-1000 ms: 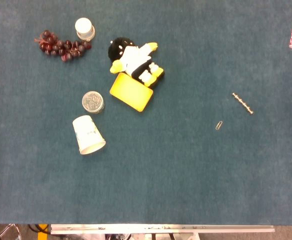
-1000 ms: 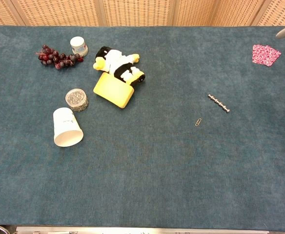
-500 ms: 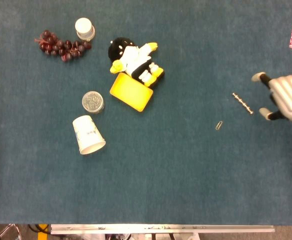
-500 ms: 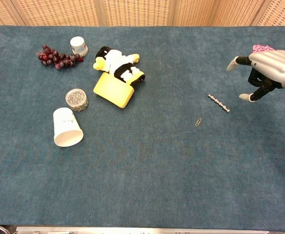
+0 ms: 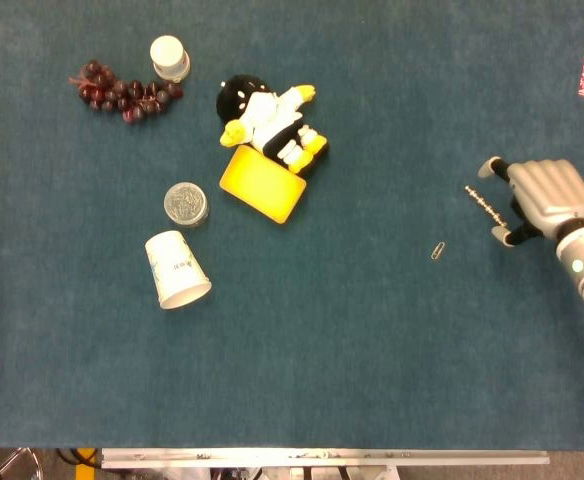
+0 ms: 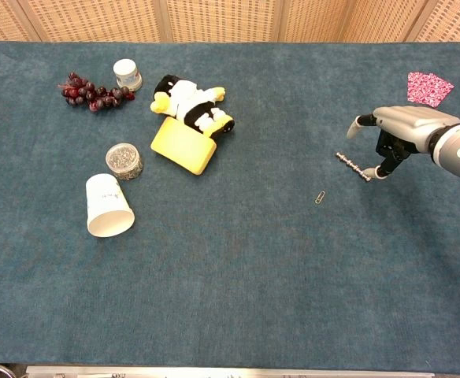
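Note:
My right hand (image 5: 540, 196) (image 6: 400, 130) reaches in from the right edge with its fingers spread and nothing in them. It is just right of a short beaded metal chain (image 5: 485, 206) (image 6: 353, 167) lying on the blue cloth. One fingertip is beyond the chain's far end and another is close by its near end; I cannot tell if either touches. A small paper clip (image 5: 438, 250) (image 6: 320, 197) lies a little nearer and to the left. My left hand is in neither view.
On the left are dark grapes (image 5: 124, 93), a white jar (image 5: 169, 57), a penguin plush (image 5: 267, 118) against a yellow tray (image 5: 262, 184), a round tin (image 5: 186, 203) and a tipped paper cup (image 5: 176, 269). A pink patterned cloth (image 6: 428, 87) lies far right.
My right hand has come in from the right edge and moved left and down to the chain. Nothing on the table has shifted.

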